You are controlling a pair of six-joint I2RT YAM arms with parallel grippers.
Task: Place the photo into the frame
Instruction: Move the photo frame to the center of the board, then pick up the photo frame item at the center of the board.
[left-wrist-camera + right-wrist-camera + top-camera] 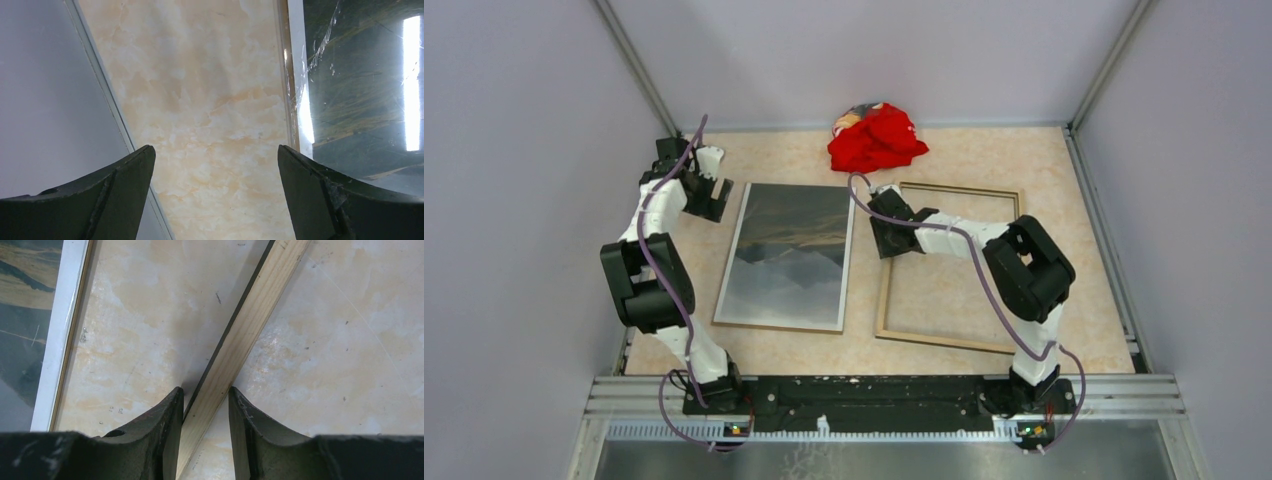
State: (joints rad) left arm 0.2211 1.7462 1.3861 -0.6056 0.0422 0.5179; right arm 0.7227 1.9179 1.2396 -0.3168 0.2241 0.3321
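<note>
The photo [789, 255] lies on the desk [1084, 300] beside the empty frame [885, 300], not yet inserted; the right end effector [206, 410] grasps the frame's rail, the left end effector [215, 160] is released.

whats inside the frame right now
Only bare table shows inside the frame; the photo lies outside it, to the left. The right arm reaches over the upper part, so whatever lies beneath it is hidden.
</note>
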